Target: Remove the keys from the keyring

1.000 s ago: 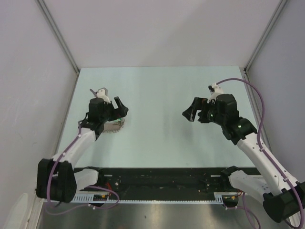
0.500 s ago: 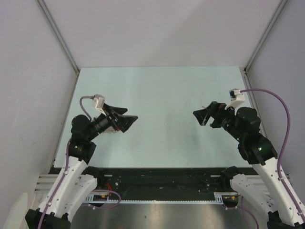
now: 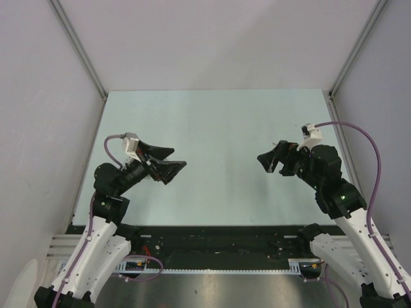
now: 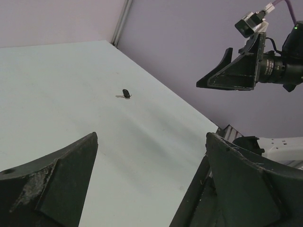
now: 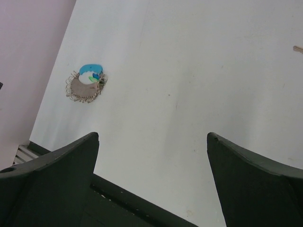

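Pale green bench [image 3: 212,122]: left tool [image 3: 176,158] and right tool [image 3: 264,164] hover open, empty, seemingly between picks (one loose key [image 4: 125,93] lies apart); next, likely, a fine pinch on the blue-tagged keys [image 5: 87,83].

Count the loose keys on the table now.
1 clearly: a dark-headed key lying alone on the table in the left wrist view. A sliver at the right wrist view's edge may be another.
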You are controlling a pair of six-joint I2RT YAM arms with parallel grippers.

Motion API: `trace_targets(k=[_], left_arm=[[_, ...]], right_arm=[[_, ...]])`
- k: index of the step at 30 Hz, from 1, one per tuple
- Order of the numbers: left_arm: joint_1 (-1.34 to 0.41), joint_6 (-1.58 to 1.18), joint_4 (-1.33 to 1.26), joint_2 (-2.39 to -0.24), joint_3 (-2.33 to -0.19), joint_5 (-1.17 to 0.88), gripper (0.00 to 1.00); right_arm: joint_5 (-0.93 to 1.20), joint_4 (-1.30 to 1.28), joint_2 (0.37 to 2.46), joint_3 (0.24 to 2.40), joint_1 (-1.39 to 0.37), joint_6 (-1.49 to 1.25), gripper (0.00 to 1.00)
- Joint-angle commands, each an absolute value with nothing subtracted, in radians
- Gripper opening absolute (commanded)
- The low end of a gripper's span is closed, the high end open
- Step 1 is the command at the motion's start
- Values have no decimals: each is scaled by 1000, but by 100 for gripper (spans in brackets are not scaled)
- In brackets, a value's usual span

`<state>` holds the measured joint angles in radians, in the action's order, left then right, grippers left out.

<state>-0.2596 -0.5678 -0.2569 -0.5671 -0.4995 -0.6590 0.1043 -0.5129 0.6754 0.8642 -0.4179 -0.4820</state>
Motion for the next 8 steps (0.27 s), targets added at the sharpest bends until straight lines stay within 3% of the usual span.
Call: trace_targets(k=[1,8], left_arm=[[-264,-564,-265,-594,-549,-677,100],[-264,-566,-270,-615,-561,-670,100]], right_arm=[[91,-480,661,862,-423,-476,100],[51,-462,643,841,-423,-439,100]])
